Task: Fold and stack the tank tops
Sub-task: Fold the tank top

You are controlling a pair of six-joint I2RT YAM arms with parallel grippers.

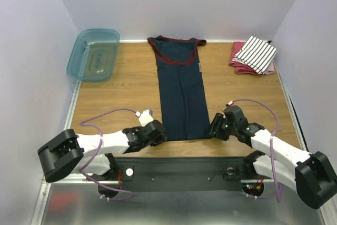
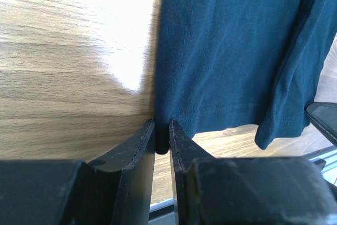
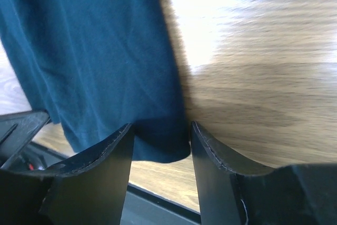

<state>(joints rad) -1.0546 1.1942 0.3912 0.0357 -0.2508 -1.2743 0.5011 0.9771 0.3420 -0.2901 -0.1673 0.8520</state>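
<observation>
At navy top (image 1: pixel 181 93) hem: L end effector (image 2: pixel 161 125) slit-wide (grip unclear); R end effector (image 3: pixel 161 127) open.

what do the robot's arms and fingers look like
Both the left arm and right arm have white links with bulky black joints and a looping purple cable. The fingers are matte black, curved and tapering to thin tips.

Teal bin (image 1: pixel 93 55), wooden table (image 1: pixel 126 85), red cloth (image 1: pixel 236 61)
</observation>
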